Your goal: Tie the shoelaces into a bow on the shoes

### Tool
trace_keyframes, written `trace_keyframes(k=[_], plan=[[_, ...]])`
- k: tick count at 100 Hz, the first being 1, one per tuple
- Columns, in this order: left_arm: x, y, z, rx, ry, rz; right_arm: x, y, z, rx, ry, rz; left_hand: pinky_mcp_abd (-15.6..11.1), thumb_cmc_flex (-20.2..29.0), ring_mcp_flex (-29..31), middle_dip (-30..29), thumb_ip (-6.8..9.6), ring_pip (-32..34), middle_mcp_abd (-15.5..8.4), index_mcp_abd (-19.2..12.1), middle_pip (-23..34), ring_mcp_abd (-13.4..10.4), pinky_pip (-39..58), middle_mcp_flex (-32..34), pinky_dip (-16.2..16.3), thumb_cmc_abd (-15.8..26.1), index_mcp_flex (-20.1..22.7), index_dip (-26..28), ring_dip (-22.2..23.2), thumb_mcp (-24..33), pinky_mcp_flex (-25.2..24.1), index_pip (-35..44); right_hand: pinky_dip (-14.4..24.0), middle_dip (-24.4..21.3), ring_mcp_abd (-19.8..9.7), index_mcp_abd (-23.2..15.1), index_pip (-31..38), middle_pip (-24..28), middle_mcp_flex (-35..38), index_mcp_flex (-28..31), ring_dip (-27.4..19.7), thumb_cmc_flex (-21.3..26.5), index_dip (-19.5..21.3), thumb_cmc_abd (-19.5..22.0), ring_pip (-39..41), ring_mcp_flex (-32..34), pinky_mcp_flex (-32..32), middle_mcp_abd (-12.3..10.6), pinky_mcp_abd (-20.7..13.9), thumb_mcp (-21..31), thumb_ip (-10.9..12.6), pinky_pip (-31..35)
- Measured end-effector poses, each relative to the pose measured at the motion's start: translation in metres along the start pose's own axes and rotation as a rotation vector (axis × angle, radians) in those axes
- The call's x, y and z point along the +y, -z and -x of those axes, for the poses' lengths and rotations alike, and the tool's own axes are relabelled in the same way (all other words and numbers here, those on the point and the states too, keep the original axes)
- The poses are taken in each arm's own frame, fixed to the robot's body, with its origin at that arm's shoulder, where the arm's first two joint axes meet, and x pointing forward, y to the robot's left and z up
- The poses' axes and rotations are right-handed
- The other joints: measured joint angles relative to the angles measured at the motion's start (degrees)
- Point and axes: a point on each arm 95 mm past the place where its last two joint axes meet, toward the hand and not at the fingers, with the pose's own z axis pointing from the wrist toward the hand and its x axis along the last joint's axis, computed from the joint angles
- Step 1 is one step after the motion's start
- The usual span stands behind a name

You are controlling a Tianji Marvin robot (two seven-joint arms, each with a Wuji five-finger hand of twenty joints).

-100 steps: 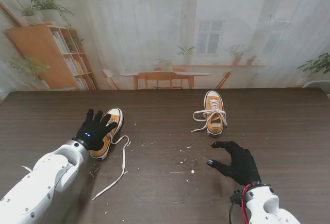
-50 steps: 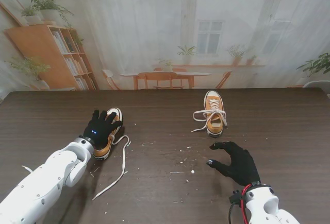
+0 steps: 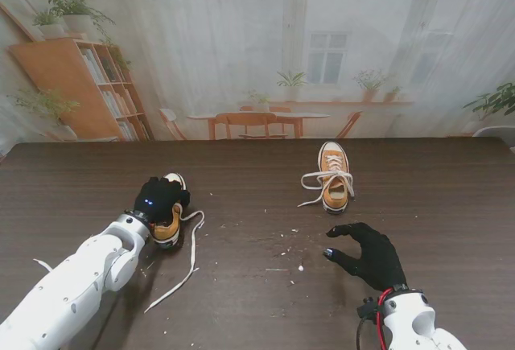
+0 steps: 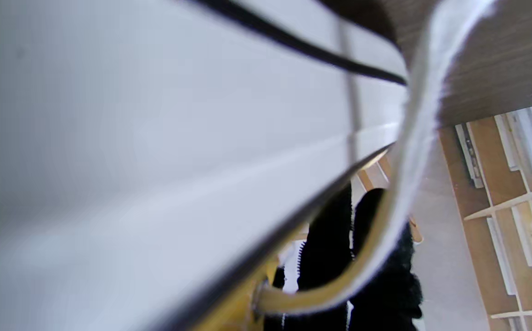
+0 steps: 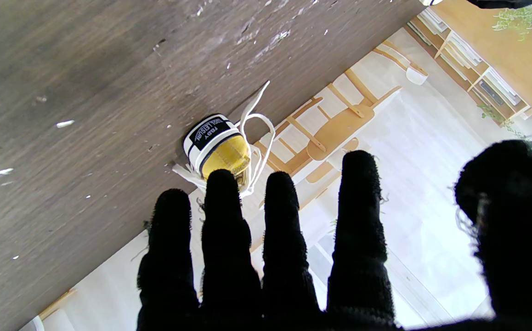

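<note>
Left shoe (image 3: 170,223) sits on my left side of the table (image 3: 257,286), my left hand (image 3: 158,198) clamped over it, its lace (image 3: 189,261) trailing toward me; right shoe (image 3: 334,176) lies farther off, laces tied in a bow; right hand (image 3: 372,255) hovers spread, holding nothing.

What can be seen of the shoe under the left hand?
The left shoe is a yellow canvas sneaker with a white rubber sole and toe cap. The gloved left hand grips it from above, hiding most of it. Its white lace is untied, trailing loose on the table toward me.
</note>
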Motion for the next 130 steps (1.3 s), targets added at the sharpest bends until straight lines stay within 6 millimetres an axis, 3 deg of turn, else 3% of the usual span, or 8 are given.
trace_keyframes(k=[12, 21, 29, 62, 99, 130], plan=[[-0.008, 0.004, -0.007, 0.013, 0.016, -0.013, 0.0, 0.001, -0.001, 0.0, -0.004, 0.0, -0.09, 0.0, 0.2, 10.2, -1.19, 8.12, -0.44, -2.33, 5.26, 0.46, 6.24, 1.35, 4.21, -2.19, 0.06, 7.95, 3.28, 1.5, 2.2, 6.48, 0.01, 0.0, 0.01, -0.02, 0.0, -0.02, 1.1, 0.88, 0.0, 0.0, 0.0, 0.21, 0.01, 0.0, 0.04, 0.57, 0.08, 0.0, 0.0, 0.09], [-0.015, 0.007, -0.016, 0.047, -0.001, -0.029, 0.001, 0.002, -0.001, -0.001, -0.007, 0.004, -0.12, 0.0, 1.46, 14.29, -1.78, 13.49, -0.82, -2.59, 8.13, 0.46, 8.12, 2.18, 5.72, -3.88, 0.64, 10.2, 5.56, 1.52, 3.62, 7.79, 0.01, 0.0, 0.03, -0.02, 0.0, -0.03, 1.12, 0.97, 0.01, 0.0, 0.0, 0.5, 0.01, 0.0, 0.11, 0.58, 0.1, 0.0, 0.0, 0.09], [-0.025, 0.008, -0.025, 0.074, -0.004, -0.04, 0.002, 0.003, -0.001, -0.002, -0.01, 0.01, -0.12, 0.0, 2.21, 15.02, -1.79, 16.58, -0.82, -3.04, 8.25, 0.45, 8.63, 2.54, 5.97, -4.41, 0.65, 11.33, 6.83, 1.74, 4.2, 8.72, 0.01, 0.0, 0.05, -0.02, 0.0, -0.01, 1.59, 1.48, 0.01, 0.0, 0.0, 0.61, 0.0, 0.01, 0.14, 0.63, 0.31, 0.0, 0.0, 0.11], [-0.072, 0.014, -0.073, 0.156, 0.049, -0.144, 0.007, 0.007, -0.002, 0.001, -0.023, 0.035, -0.14, 0.0, 2.29, 16.56, -1.8, 17.35, -0.83, -3.61, 8.25, 0.4, 9.14, 2.57, 5.98, -4.58, 0.66, 12.91, 7.32, 1.77, 4.47, 10.49, 0.01, 0.0, 0.13, -0.02, 0.0, -0.12, 2.25, 1.53, 0.01, 0.0, 0.0, 0.63, 0.07, 1.1, 0.52, 0.7, 0.63, 0.0, 0.0, 0.19], [-0.127, 0.04, -0.14, 0.235, 0.083, -0.249, 0.01, 0.012, -0.002, 0.002, -0.039, 0.057, -0.14, 0.0, 2.79, 17.03, -1.8, 17.48, -0.83, -3.66, 8.25, 0.4, 9.26, 3.02, 5.99, -4.95, 0.67, 13.64, 7.35, 1.82, 4.92, 11.07, 0.02, -0.01, 0.61, -0.02, -0.03, -0.62, 2.27, 1.56, 0.01, 0.0, 0.0, 0.63, 0.07, 1.1, 0.53, 0.89, 0.65, 0.0, 0.0, 0.72], [-0.161, 0.059, -0.175, 0.266, 0.141, -0.328, 0.014, 0.016, -0.004, 0.011, -0.055, 0.076, -0.15, 0.0, 2.8, 17.39, -1.8, 17.5, -0.83, -3.67, 8.27, 0.4, 9.27, 3.06, 5.99, -4.96, 0.68, 14.34, 7.75, 1.82, 4.92, 11.22, 0.02, -0.01, 0.65, -0.03, -0.09, -0.63, 2.27, 2.78, 0.01, 0.0, 0.0, 0.63, 0.07, 1.1, 0.54, 1.08, 0.65, 0.0, 0.0, 0.81]])
